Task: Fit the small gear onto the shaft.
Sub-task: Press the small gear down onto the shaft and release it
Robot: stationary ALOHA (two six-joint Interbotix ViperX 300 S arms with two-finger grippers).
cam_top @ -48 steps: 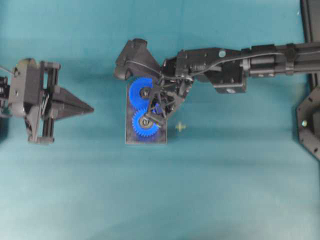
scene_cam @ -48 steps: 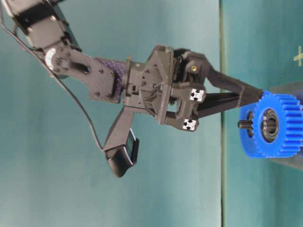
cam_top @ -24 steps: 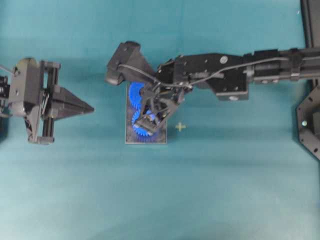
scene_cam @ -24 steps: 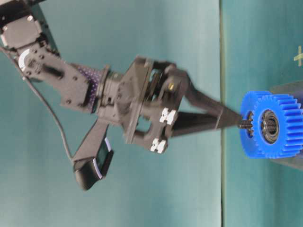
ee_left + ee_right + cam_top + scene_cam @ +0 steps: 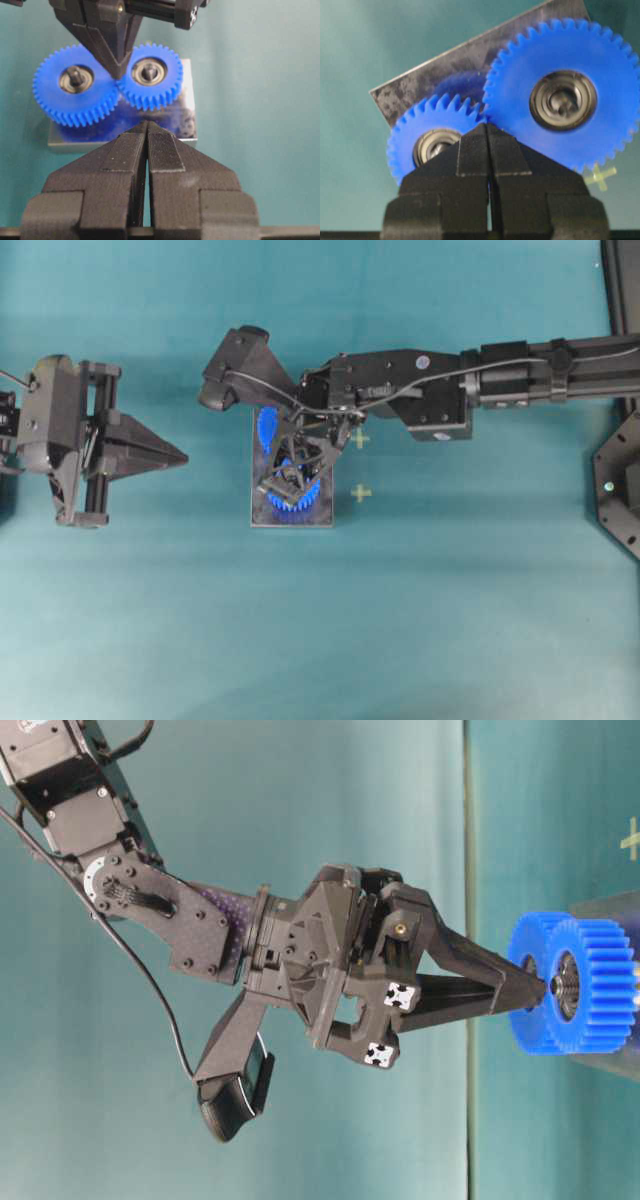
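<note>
The small gear [image 5: 150, 75] lies flat on the grey plate [image 5: 187, 105], its teeth meshed with the larger blue gear [image 5: 75, 87]. The shaft [image 5: 148, 73] shows only as a dark tip in the small gear's hub. My right gripper [image 5: 118, 71] is shut and empty, its tip pointing down where the two gears meet. In its own view that tip [image 5: 487, 127] sits at the rim of the small gear [image 5: 432, 142]. My left gripper [image 5: 183, 455] is shut and empty, apart from the plate ahead of it.
The right arm [image 5: 440, 390] reaches in from the right and covers most of the plate [image 5: 320, 515] and both gears from above. Pale cross marks [image 5: 361, 493] lie on the teal table just right of the plate.
The right gripper has shifted a little left at the same height, its shut tip still over the gears. The left arm has not moved.
</note>
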